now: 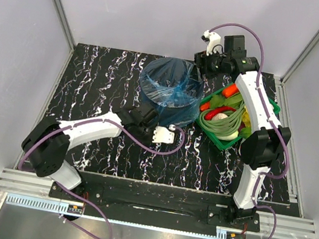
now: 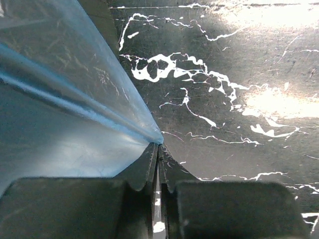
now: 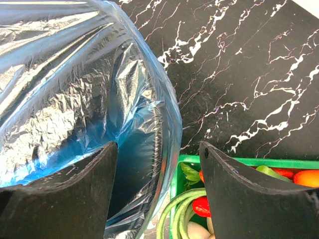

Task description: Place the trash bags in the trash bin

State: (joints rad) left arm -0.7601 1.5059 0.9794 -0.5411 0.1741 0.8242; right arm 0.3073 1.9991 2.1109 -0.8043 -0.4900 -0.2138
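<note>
A translucent blue trash bag (image 1: 176, 76) is spread over the mouth of the trash bin (image 1: 165, 91), which shows only as a dark shape through the film. My left gripper (image 1: 148, 113) sits low at the bin's near side, shut on a pinch of the bag's film (image 2: 75, 114), which stretches up and left from the jaw tips (image 2: 158, 147). My right gripper (image 1: 201, 63) hangs open at the bin's far right rim. In the right wrist view the bag-covered rim (image 3: 164, 134) lies between its spread fingers (image 3: 157, 145), and I cannot tell whether they touch it.
A green tray (image 1: 274, 108) of vegetables stands right against the bin's right side, with green beans (image 3: 179, 214), red pieces and a white lump (image 1: 221, 115) in it. Black marbled tabletop (image 2: 224, 74) surrounds the bin. Grey walls close in the back and sides.
</note>
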